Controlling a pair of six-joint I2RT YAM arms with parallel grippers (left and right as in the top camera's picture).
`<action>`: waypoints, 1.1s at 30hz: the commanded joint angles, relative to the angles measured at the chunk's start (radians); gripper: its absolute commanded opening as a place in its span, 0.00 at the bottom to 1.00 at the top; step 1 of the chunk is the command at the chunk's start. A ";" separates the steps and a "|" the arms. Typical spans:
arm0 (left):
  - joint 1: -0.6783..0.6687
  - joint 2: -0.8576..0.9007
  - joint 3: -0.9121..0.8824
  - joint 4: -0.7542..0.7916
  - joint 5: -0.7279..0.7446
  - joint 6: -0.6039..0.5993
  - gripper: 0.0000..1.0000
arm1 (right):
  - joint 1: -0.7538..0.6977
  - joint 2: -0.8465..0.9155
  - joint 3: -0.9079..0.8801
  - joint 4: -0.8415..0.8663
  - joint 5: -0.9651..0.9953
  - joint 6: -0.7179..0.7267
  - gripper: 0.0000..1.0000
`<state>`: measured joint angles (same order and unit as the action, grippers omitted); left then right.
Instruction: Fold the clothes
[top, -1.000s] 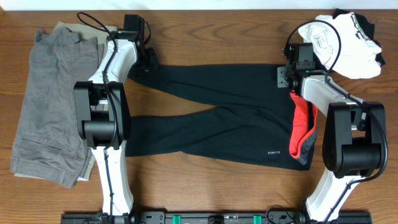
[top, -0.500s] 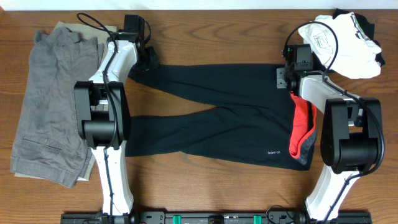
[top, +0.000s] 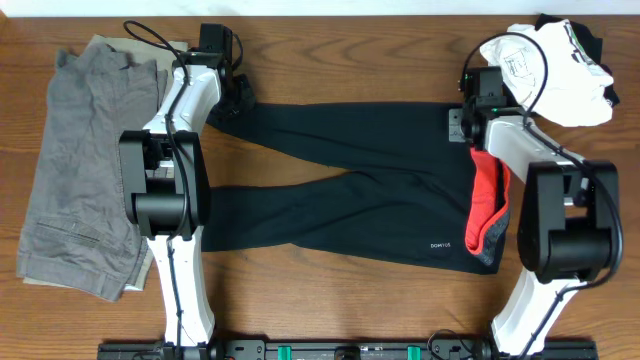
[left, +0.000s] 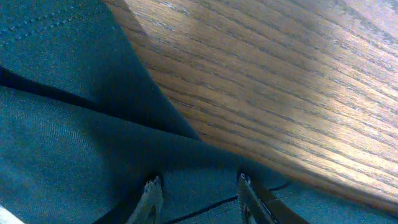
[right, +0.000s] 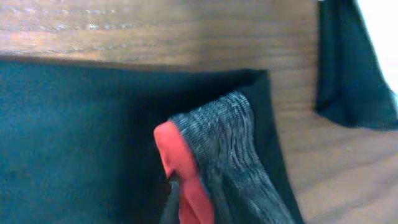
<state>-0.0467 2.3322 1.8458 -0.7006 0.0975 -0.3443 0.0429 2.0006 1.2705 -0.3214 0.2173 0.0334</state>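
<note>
The black leggings (top: 340, 190) lie spread across the wooden table, legs to the left and waist to the right. The coral-red and grey waistband (top: 487, 200) is at the right, with a tiny white logo (top: 440, 243) near it. My left gripper (top: 238, 100) is at the cuff of the far leg. In the left wrist view its fingers (left: 199, 185) are apart, resting on the black fabric (left: 74, 137). My right gripper (top: 466, 128) is at the far corner of the waist. In the right wrist view it (right: 186, 205) pinches the upturned waistband (right: 217, 137); one finger is hidden.
A pile of grey trousers (top: 85, 160) lies at the left edge of the table. A bunched white garment (top: 565, 70) with some black cloth sits at the far right corner. Both arm bases stand at the near side.
The right gripper has shifted slightly to the right at the waist corner. The left arm and the leggings look unchanged.
</note>
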 joint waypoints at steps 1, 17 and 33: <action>0.003 -0.015 -0.011 -0.001 -0.009 -0.010 0.41 | -0.030 -0.089 0.056 -0.032 0.015 0.048 0.01; 0.003 -0.015 -0.011 -0.007 -0.012 -0.010 0.41 | -0.152 -0.093 0.057 -0.140 -0.258 -0.076 0.54; 0.003 -0.015 -0.011 -0.027 -0.012 -0.013 0.41 | 0.013 0.086 0.057 0.027 0.045 -0.055 0.48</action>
<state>-0.0467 2.3318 1.8458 -0.7147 0.0975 -0.3443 0.0334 2.0697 1.3228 -0.3080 0.1497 -0.0338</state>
